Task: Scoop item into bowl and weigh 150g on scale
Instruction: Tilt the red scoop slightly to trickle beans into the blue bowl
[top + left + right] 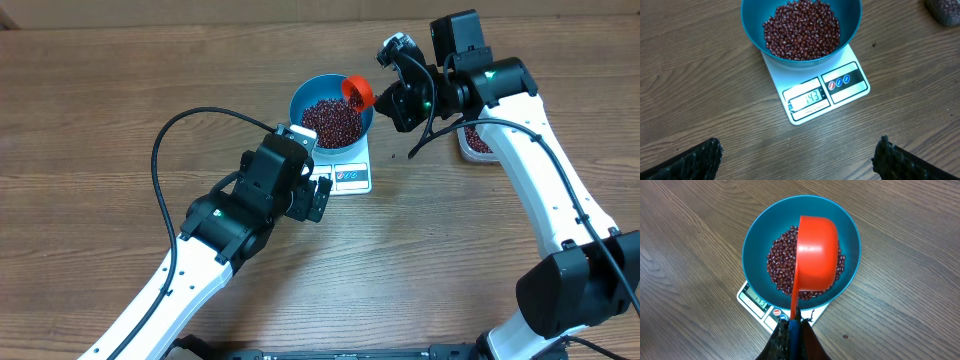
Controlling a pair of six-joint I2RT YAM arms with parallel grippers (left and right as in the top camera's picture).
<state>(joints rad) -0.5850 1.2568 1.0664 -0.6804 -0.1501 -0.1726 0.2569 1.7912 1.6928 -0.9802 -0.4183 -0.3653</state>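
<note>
The blue bowl stands on the white scale and holds a heap of dark red beans. My right gripper is shut on the handle of an orange scoop. The scoop is tipped on its side over the beans, inside the bowl's rim. My left gripper is open over bare table just in front of the scale, with nothing between its fingers. The scale's display is lit.
A clear tub holding more beans sits to the right of the scale, partly under the right arm. A single stray bean lies on the wooden table beside the scale. A black cable loops left of the left arm.
</note>
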